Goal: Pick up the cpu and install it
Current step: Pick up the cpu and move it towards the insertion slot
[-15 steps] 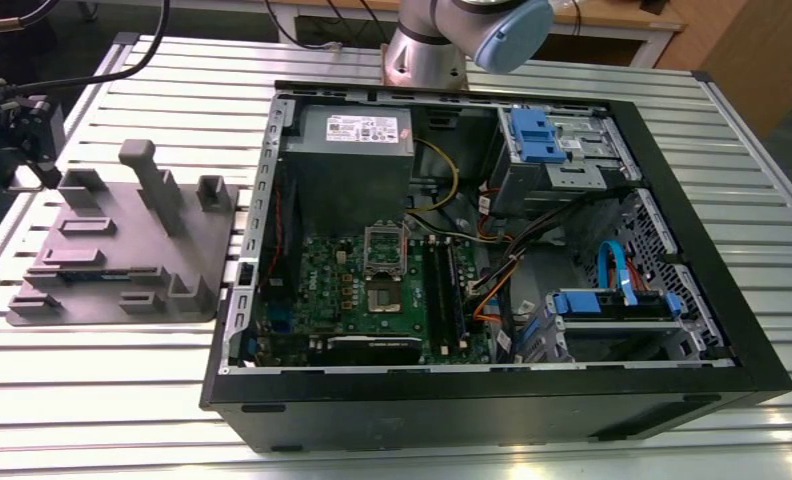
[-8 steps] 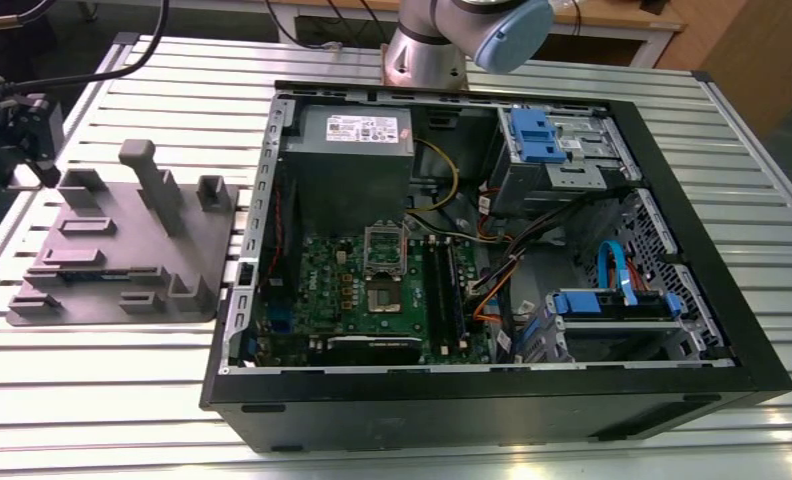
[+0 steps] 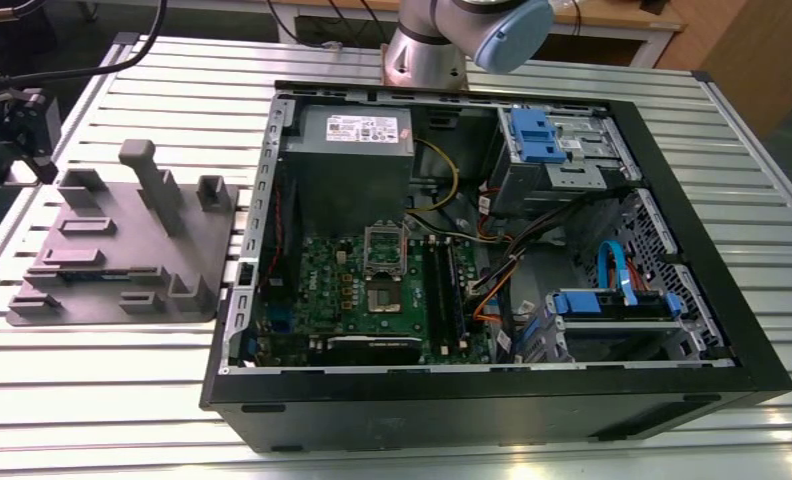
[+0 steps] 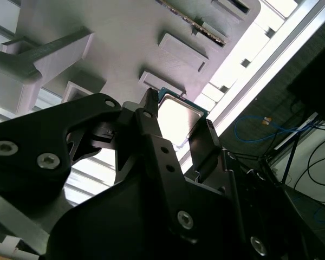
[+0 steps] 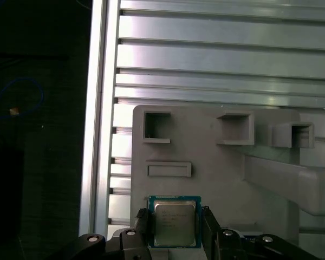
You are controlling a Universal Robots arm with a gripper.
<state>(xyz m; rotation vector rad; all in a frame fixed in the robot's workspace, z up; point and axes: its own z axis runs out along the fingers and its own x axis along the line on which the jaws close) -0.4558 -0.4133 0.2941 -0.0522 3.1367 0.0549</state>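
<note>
Right up close in both wrist views, the gripper point(image 5: 175, 216) point(image 4: 179, 122) has the cpu point(image 5: 174, 223) point(image 4: 176, 116) pinched between its two black fingers point(image 5: 142, 226), one pressed to each opposite edge, silvery lid facing the first wrist view's camera with the green rim showing around it. Just behind the chip sits the grey fixture plate point(image 5: 216, 157) point(image 4: 124, 49), with its square pockets and a shallow rectangular recess, and the cpu hangs over the plate near its edge. Beyond that, the slatted aluminium table point(image 5: 216, 49) runs out to a dark floor. Over to the exterior view: nearest the camera is the black wall of the open computer case point(image 3: 503, 405), lying on its side on the table point(image 3: 103, 400). Inside it, the green motherboard point(image 3: 329, 290) carries the cpu socket point(image 3: 385, 298), its metal frame point(image 3: 385, 245) flipped up. To the exterior view's left, the fixture plate point(image 3: 116, 250) lies beside the case with a tall post point(image 3: 149, 185) rising from it, and the gripper point(image 3: 25, 165) hangs at the left edge of the frame, above the plate's far corner. Further back in the case sit the grey power supply point(image 3: 349, 150) and blue drive caddies point(image 3: 536, 135), and at the top centre stands the arm's base point(image 3: 430, 50).
</note>
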